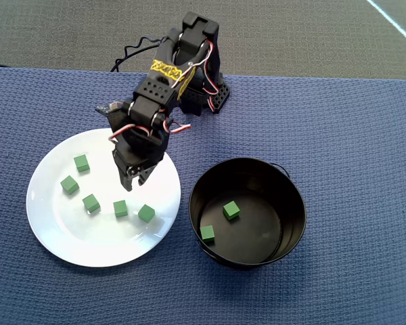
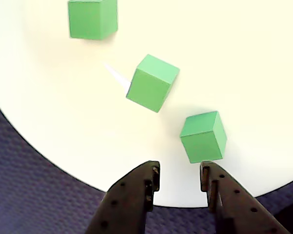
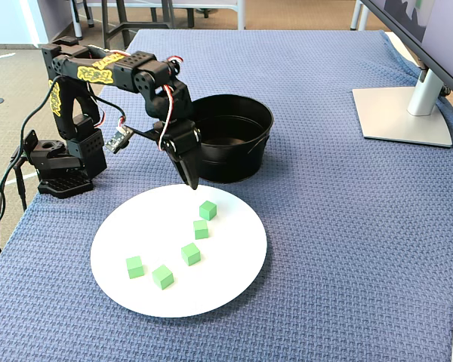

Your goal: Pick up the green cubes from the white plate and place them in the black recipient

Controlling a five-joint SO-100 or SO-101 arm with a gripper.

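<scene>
In the wrist view the gripper (image 2: 179, 179) enters from the bottom edge, its jaws slightly apart and empty, with the nearest green cube (image 2: 203, 136) just above its right fingertip. Overhead, five cubes lie on the white plate (image 1: 54, 233) at lower left, and two sit in the black pot (image 1: 294, 217) at lower right.
</scene>
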